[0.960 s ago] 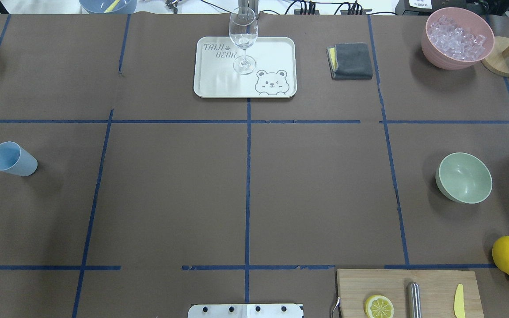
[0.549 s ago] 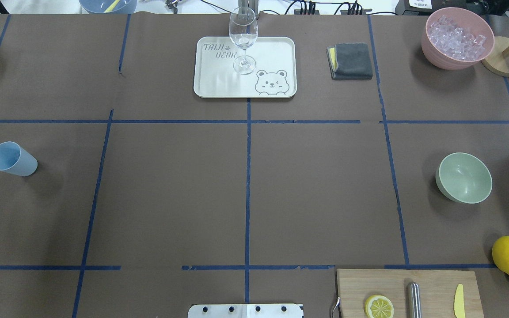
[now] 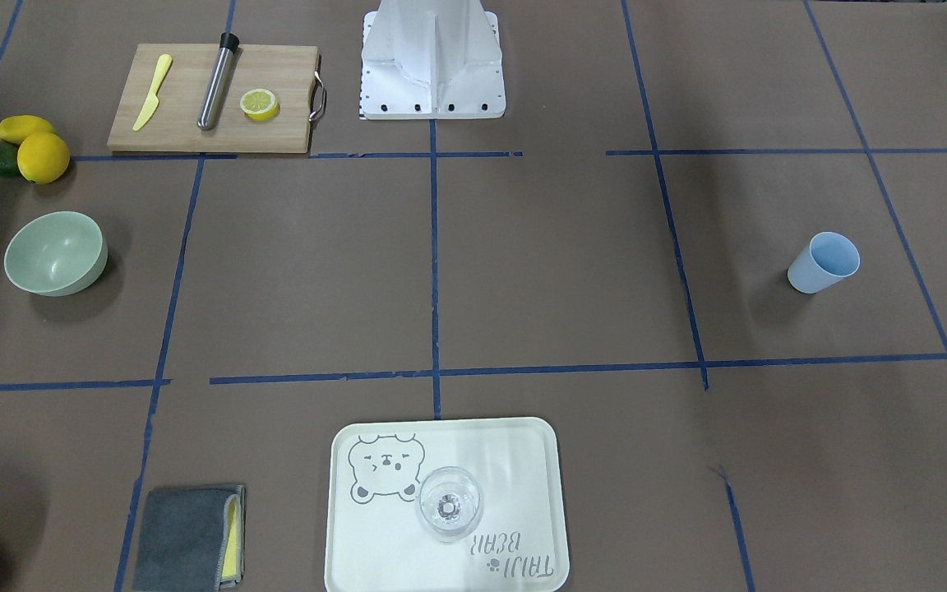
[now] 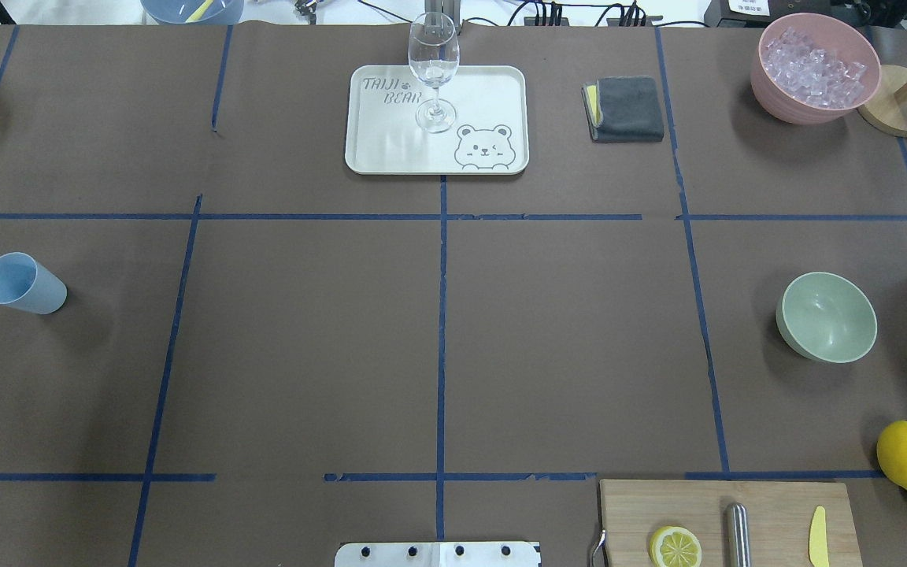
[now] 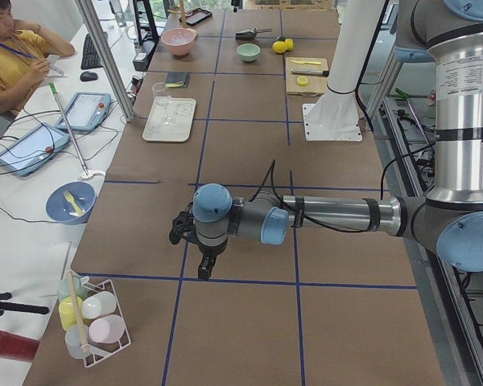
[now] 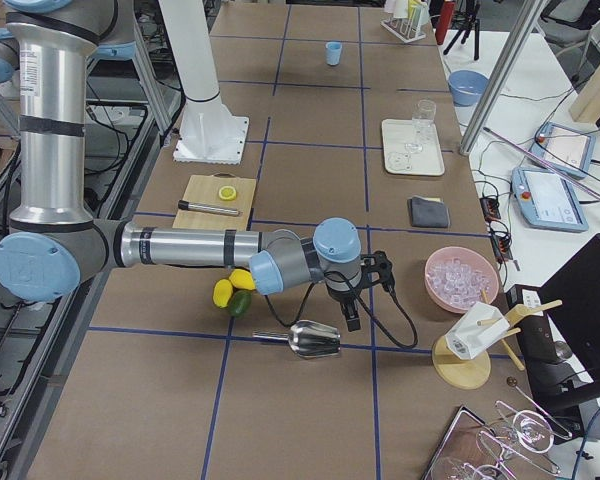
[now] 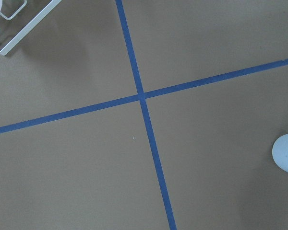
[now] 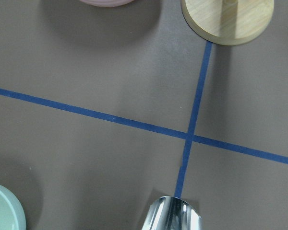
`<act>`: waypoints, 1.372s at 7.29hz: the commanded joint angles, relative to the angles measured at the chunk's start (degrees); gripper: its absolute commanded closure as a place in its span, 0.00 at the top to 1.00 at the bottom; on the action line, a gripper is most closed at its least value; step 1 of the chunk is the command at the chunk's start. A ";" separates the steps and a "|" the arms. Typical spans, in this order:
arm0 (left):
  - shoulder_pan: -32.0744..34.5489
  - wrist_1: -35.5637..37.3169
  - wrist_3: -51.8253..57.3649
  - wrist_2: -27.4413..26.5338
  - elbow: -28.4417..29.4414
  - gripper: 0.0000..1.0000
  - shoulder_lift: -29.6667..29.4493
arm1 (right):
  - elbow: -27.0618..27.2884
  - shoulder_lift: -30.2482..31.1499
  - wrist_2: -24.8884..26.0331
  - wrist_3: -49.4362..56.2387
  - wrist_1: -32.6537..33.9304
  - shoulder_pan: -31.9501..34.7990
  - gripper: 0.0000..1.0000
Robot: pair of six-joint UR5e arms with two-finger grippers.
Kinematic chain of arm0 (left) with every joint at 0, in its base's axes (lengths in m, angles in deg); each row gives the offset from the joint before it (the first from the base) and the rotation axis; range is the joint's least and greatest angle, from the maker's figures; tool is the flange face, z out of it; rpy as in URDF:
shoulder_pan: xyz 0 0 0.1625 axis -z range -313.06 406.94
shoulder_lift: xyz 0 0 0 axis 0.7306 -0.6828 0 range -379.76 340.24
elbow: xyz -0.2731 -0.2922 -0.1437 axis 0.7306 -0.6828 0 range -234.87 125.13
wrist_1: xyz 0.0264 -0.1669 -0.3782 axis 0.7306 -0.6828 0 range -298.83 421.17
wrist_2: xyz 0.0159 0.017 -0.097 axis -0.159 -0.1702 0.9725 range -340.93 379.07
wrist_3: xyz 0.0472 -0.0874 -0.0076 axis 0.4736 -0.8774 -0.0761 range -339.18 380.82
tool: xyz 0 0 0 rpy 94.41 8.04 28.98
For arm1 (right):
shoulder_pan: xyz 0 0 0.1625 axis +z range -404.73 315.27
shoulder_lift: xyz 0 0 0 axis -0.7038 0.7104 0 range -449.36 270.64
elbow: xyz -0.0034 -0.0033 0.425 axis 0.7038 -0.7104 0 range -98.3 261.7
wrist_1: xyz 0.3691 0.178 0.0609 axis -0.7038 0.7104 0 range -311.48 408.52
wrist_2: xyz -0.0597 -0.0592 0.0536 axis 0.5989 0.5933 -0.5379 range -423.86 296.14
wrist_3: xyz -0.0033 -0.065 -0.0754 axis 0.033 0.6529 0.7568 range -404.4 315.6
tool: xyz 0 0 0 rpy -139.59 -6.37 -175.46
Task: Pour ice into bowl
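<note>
Brown table [image 4: 304,354] gridded with blue tape [image 4: 442,315].

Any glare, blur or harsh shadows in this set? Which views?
Overhead: a pale sheen lies across the left of the tray. The ice still reads clearly in the pink tub, and there is a soft shadow beside the bowl. Right wrist: bright specular streaks on the metal scoop at the bottom edge. Front-facing: even light, sharp throughout. No motion blur that I can see.
</note>
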 commanded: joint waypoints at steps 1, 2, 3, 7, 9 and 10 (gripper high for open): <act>0.00 0.00 0.00 0.00 -0.04 1.00 -0.04 | 0.67 -0.05 0.33 -11.13 -7.97 -7.52 1.00; 0.00 0.00 0.00 0.00 0.05 1.00 -0.38 | 0.59 0.56 0.94 -19.12 -14.01 -11.57 1.00; 0.00 0.00 0.00 0.00 0.05 1.00 -0.47 | 0.67 0.92 3.99 -24.77 -15.90 -15.09 1.00; 0.00 0.00 -0.09 0.00 0.05 1.00 -0.48 | 0.93 5.91 11.84 -39.94 -26.09 -28.47 0.86; 0.00 -0.09 -0.09 0.09 -0.04 1.00 -0.48 | 1.02 6.98 13.76 -39.07 -26.29 -30.67 0.63; 0.00 -0.09 -0.09 0.09 0.05 1.00 -0.48 | 1.02 6.98 13.87 -38.80 -26.20 -31.55 0.41</act>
